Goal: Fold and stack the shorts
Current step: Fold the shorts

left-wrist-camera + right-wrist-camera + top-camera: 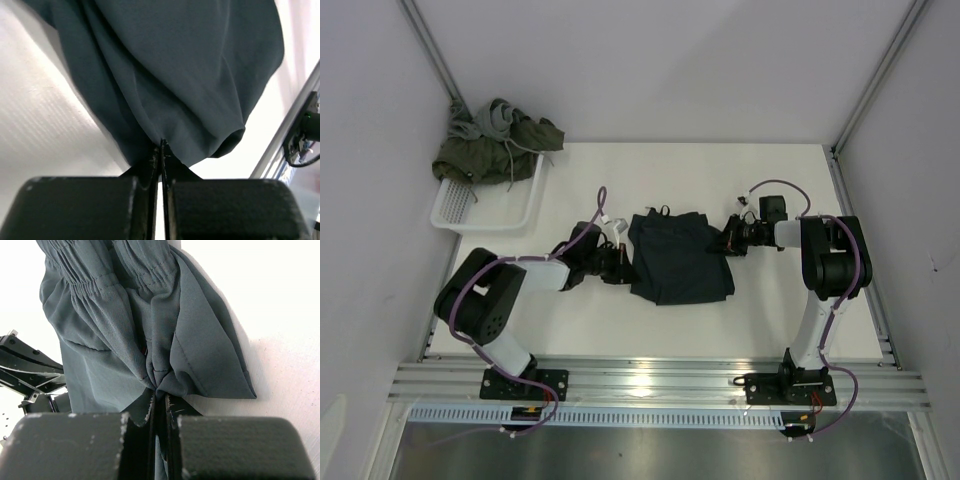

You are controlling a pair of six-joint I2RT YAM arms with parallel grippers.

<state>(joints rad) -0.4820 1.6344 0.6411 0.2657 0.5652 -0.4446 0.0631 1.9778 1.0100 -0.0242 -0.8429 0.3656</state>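
At frame centre, the left gripper (623,266) and right gripper (727,240) each pinch an edge of the navy shorts (676,256); such a thin bite may slip when lifting.

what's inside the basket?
Olive shorts heaped over the basket's far end, grey cloth on top. Near half shows bare mesh. Anything under the heap is covered.

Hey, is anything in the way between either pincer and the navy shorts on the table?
Nothing visible. The left pincer and the right pincer are each shut on an edge of the navy shorts.
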